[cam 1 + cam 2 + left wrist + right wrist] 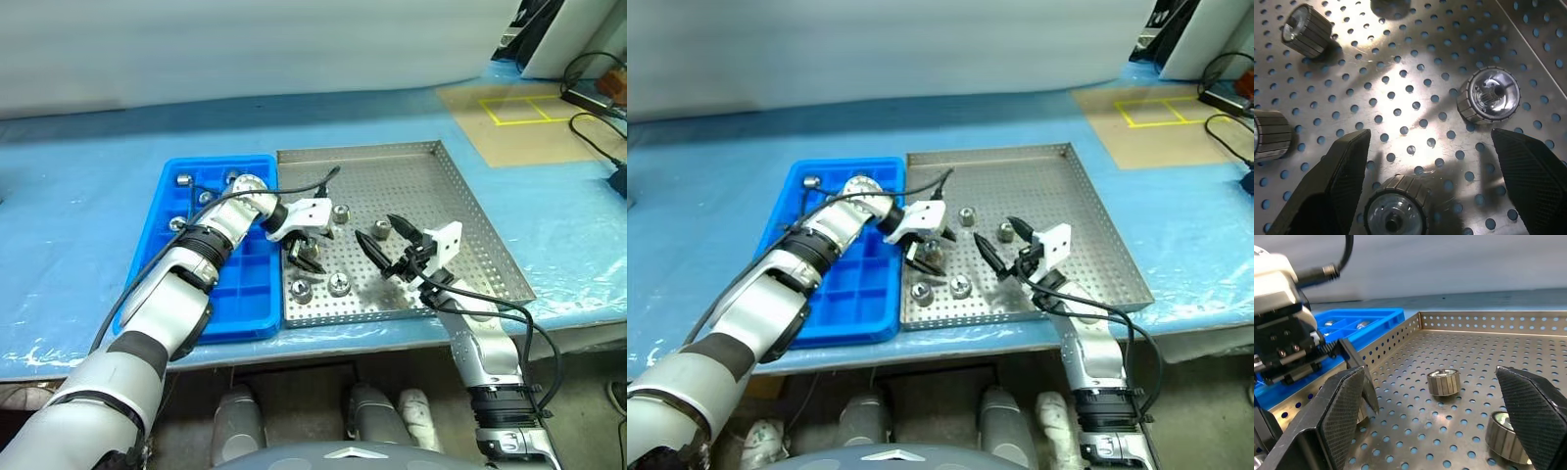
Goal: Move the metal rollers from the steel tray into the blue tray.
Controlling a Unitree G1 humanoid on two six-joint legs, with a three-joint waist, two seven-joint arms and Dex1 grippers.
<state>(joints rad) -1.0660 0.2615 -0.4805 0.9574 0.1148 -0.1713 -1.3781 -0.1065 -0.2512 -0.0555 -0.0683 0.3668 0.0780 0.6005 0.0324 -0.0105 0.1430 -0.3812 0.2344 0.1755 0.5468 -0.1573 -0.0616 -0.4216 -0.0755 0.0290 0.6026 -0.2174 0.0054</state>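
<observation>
Metal rollers (340,213) are seen in the left eye view scattered on the steel tray (460,211); two lie just below the left gripper (308,252) and one beside the right gripper (389,246); several others sit in the blue tray (167,211), behind the left wrist; both grippers are held open and empty over the steel tray.

In the left wrist view, one roller (1396,210) is framed between the spread fingers (1339,181); another (1489,96) stands just beyond the fingertips; two more lie further off to one side.

In the right wrist view, the wide-open fingers (1535,406) flank two rollers (1444,381); the blue tray (1369,320) is seen beyond the steel tray's rim, behind the left gripper (1354,364).
</observation>
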